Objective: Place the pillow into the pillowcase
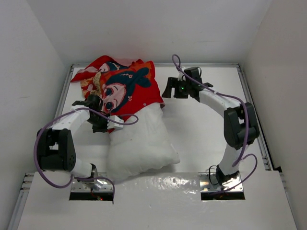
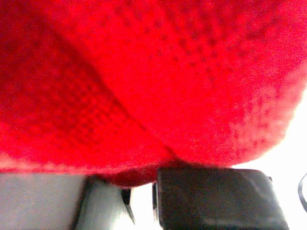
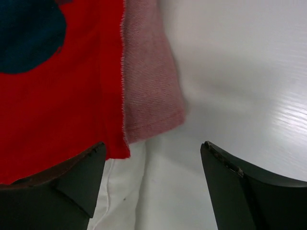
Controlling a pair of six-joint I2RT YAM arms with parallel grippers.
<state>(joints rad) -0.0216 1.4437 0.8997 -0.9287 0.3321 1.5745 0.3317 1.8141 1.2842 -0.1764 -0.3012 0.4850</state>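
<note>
Pillow [image 1: 141, 143] mid-worktop, far end inside pillowcase [image 1: 127, 88]; left end effector [image 2: 141, 203] clamped on left hem, right end effector [image 3: 153, 163] apart beside right hem, probably next grips and pulls near.

free: bare worktop [image 1: 201, 129] right of pillow [image 1: 141, 143] | blocked: pillowcase [image 1: 132, 91] bunched far-left, seemingly pinched in left jaws

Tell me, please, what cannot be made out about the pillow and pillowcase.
Top view: far end of the pillow, covered by the pillowcase; its depth inside is unknown.
Left wrist view: blurred red pillowcase fabric fills the frame, hiding everything beyond the left gripper.
Right wrist view: the pillowcase's print, cut off by the edges.
</note>
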